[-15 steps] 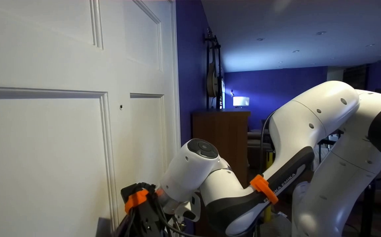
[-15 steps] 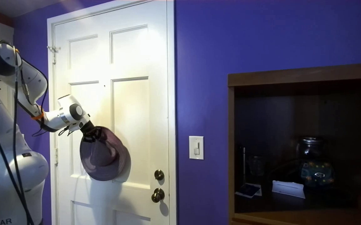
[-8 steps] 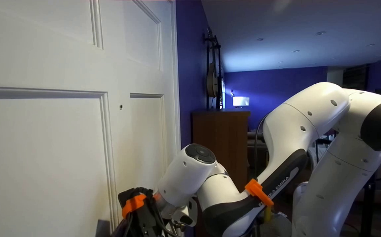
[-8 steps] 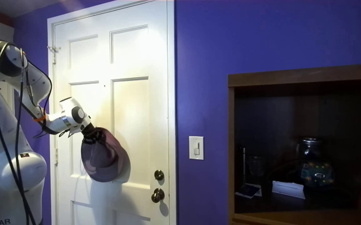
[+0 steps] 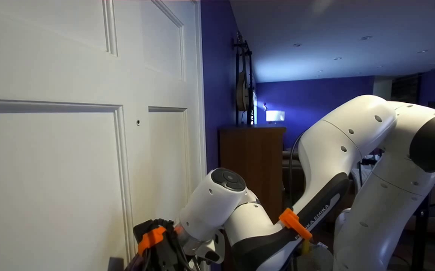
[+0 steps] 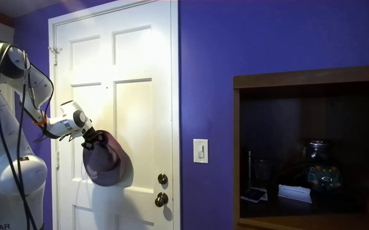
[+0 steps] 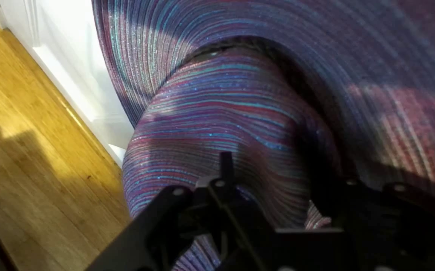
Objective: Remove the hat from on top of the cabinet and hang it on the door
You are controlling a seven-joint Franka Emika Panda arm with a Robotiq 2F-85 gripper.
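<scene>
In an exterior view, a purple wall [image 6: 210, 48] fills the space between the right edge of the white door [image 6: 136, 111] and the brown cabinet [image 6: 312, 76]. In the wrist view, wooden floor [image 7: 52, 180] runs along the bottom edge of the door. The white robot arm [image 5: 328, 139] reaches in from the side. The striped purple hat [image 6: 103, 163] is up at the front of the door, tipped, its round top facing out; I can't tell if its brim touches. The gripper [image 7: 270, 169] has its fingers spread apart, with the hat's top showing between them. A stretch of door lies between the hat's brim and the brass knob [image 6: 161, 199]. The arm says "EMIKA", with the word before it partly under an orange strap [image 5: 294, 224]; low down it says "DAR", cut off at the side of the view.
</scene>
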